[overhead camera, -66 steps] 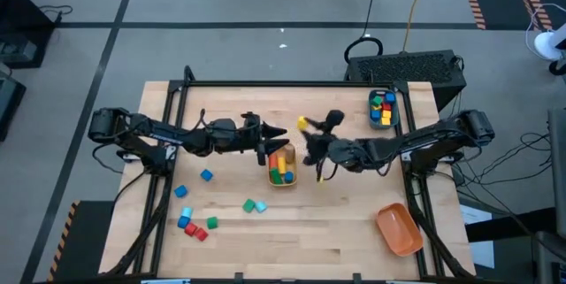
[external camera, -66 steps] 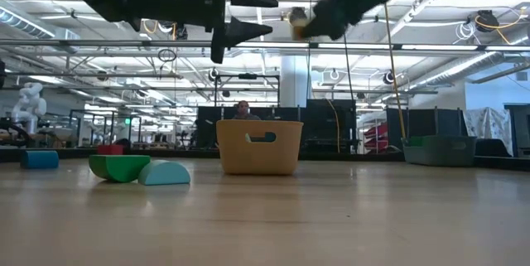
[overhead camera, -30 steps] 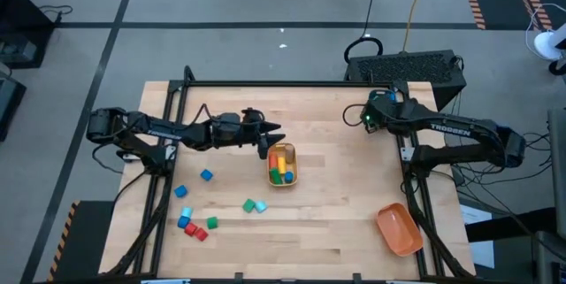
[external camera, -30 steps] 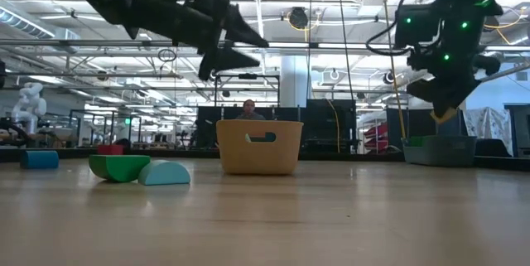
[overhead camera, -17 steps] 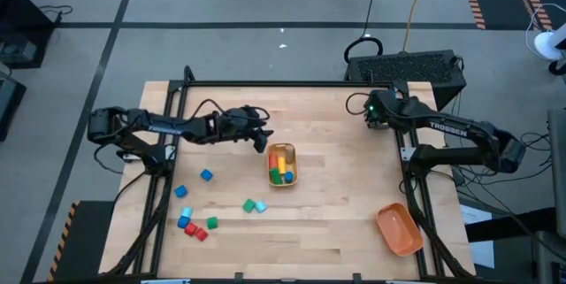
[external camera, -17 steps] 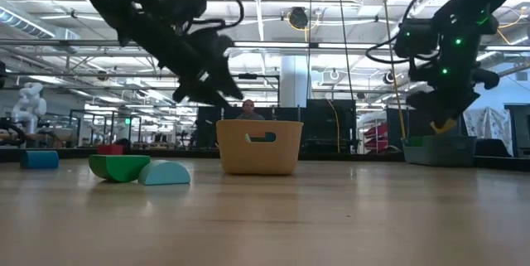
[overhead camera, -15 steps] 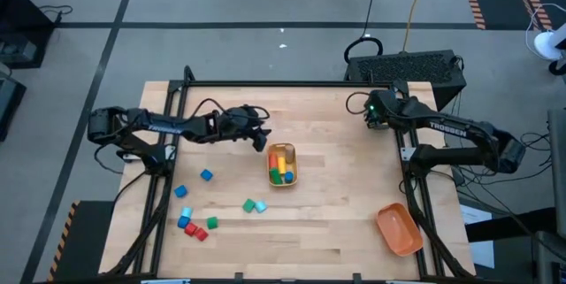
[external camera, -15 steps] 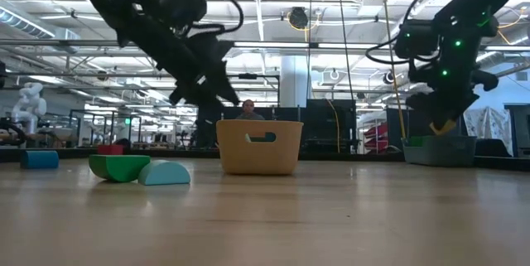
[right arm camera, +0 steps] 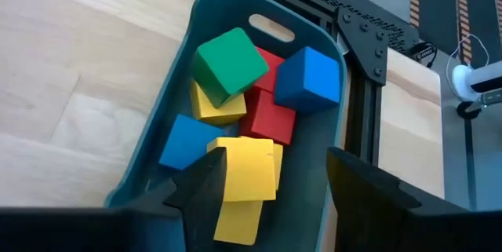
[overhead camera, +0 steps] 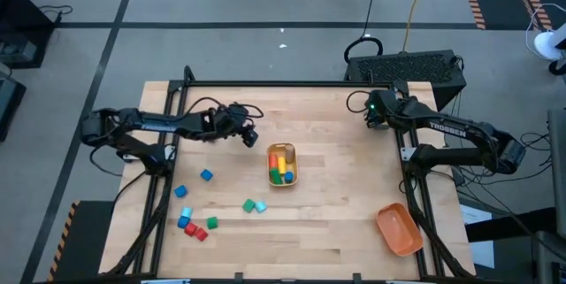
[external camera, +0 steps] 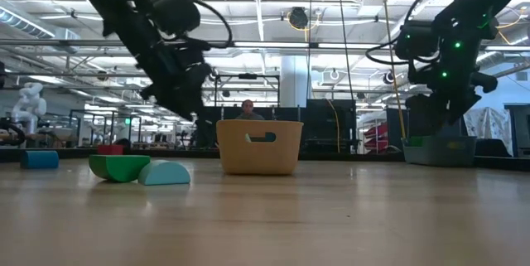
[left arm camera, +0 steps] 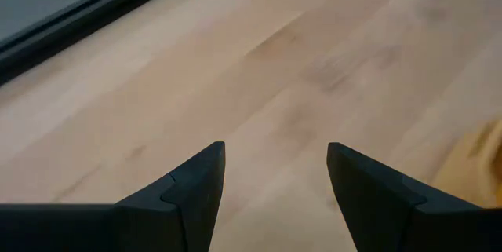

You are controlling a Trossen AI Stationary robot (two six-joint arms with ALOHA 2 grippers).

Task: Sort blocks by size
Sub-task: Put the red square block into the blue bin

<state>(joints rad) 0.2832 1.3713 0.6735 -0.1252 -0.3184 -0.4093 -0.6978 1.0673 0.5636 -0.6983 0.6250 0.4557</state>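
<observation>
my right claw (right arm camera: 271, 175) hangs over the teal bin (right arm camera: 174, 99) at the far right corner of the surface (overhead camera: 336, 222), fingers apart w/ nothing between them. right under it, inside the bin, a yellow block (right arm camera: 245, 172) sits on top of the pile, w/ another yellow one (right arm camera: 216, 107), a green block (right arm camera: 230, 63), two blue (right arm camera: 311, 77) and red ones (right arm camera: 271, 115) packed just beyond it. my left claw (left arm camera: 274, 175) is over bare wood at the far left-centre of the surface, fingers spread wide, empty; it hovers clear of the boards. the yellow bin (overhead camera: 282, 165) sits near that claw, toward the middle of the surface, w/ red, yellow, green and blue blocks inside. loose blocks lie well apart from the left claw on the near left side: a blue one (overhead camera: 206, 175), another blue (overhead camera: 180, 192), a green + cyan pair (overhead camera: 254, 205) touching, and a small cluster of red, blue and green (overhead camera: 196, 226). orange bin (overhead camera: 398, 228) is at the near right corner, well apart from the right claw. in the low view a person (external camera: 245, 109) shows behind the yellow bin, far back in the room.
</observation>
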